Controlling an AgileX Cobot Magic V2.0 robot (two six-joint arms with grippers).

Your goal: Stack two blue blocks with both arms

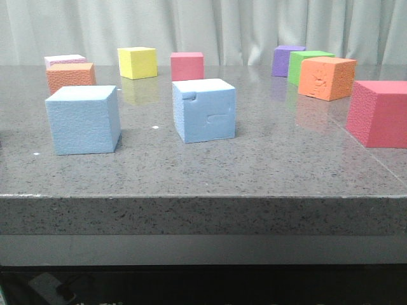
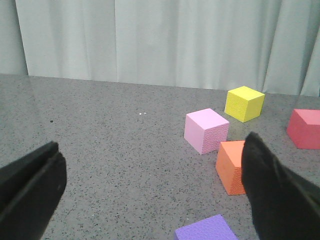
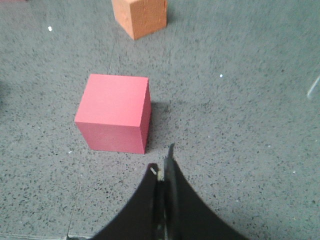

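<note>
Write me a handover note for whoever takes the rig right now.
Left pincer: open, empty, above the table.
Right pincer: shut, empty, beside a red cube.
Plain blue block sits front left on the table; notched blue block stands apart, to its right. Both untouched.
Done: nothing.
Left: grasp one blue block, set it on the other, release.

Front camera: low, level, facing the curtain (image 1: 254, 25) across the table (image 1: 203, 178). Left wrist: low, forward-facing, sharing the yellow block (image 1: 137, 62) (image 2: 243, 103). Right wrist: near, steeply downward.
</note>
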